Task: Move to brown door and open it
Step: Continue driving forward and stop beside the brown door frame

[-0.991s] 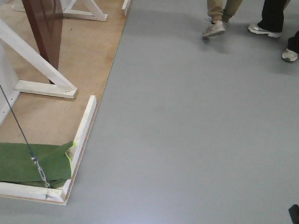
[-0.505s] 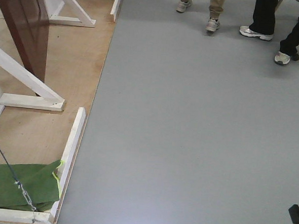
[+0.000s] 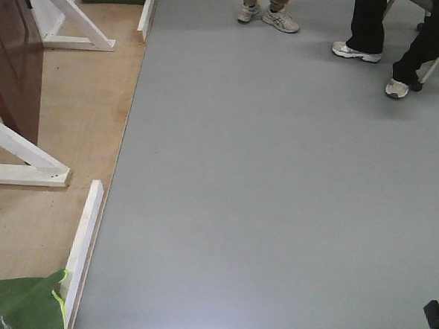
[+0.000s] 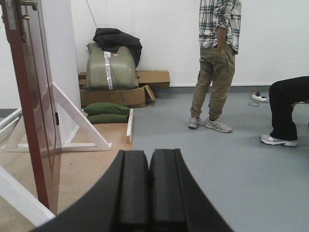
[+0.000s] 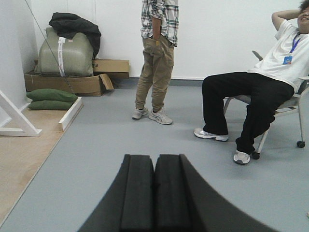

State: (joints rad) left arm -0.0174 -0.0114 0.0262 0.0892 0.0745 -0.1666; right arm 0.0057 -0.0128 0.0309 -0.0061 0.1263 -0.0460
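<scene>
The brown door (image 3: 14, 55) stands at the far left of the front view, on a plywood platform (image 3: 81, 104). The left wrist view shows the brown door (image 4: 38, 111) nearly edge-on, glossy reddish brown, with a brass lock plate (image 4: 20, 14) at the top. My left gripper (image 4: 149, 153) is shut with nothing in it, low in that view, to the right of the door and well short of it. My right gripper (image 5: 155, 157) is also shut and empty, over grey floor. Neither touches the door.
White diagonal braces (image 3: 23, 152) and a low white rail (image 3: 82, 234) edge the platform. Green sandbags (image 4: 106, 111) and cardboard boxes (image 4: 120, 94) lie at the back wall. A standing person (image 5: 157, 58) and a seated person (image 5: 260, 92) are ahead on the right.
In the front view the door, braces and platform have slid down and to the left, and the green bag is now partly out of frame. The standing person's feet have shifted.
</scene>
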